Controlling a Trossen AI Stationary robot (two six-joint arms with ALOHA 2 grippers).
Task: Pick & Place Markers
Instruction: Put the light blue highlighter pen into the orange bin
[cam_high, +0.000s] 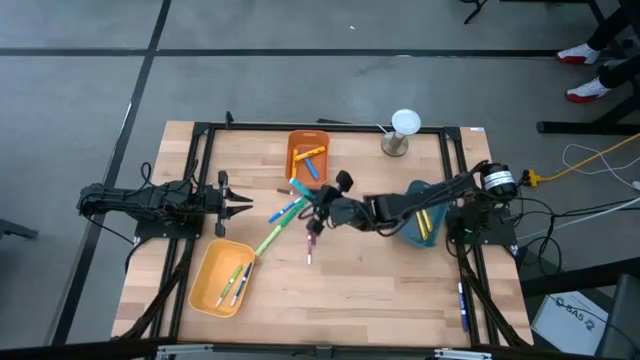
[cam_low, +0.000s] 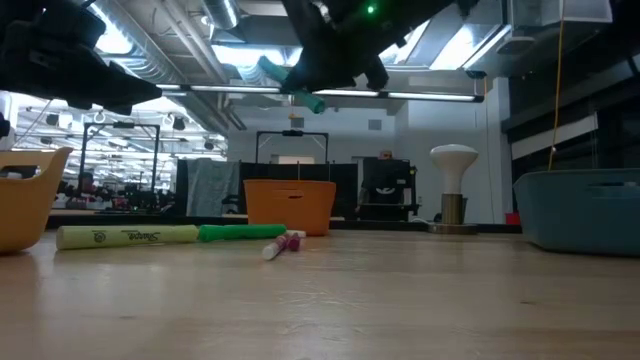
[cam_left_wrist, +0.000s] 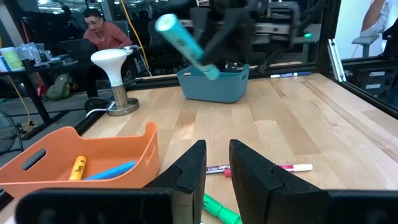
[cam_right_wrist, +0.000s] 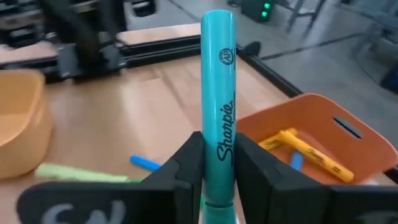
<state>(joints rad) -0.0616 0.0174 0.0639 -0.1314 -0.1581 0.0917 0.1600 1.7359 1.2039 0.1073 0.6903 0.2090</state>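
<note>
Right wrist view: right gripper (cam_right_wrist: 212, 167) is pinching a teal Sharpie marker (cam_right_wrist: 218, 106) low; overhanging at twelve o'clock, it's risking pivoting loose.

I look straight down on the whole bench (cam_high: 330, 280) from overhead. My low camera peers level across it; both show the orange bin (cam_high: 308, 157).

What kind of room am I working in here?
Probably a robotics lab or workshop: a framed wooden table holding plastic bins, exposed ceiling ducts, and a person at a desk behind.
</note>
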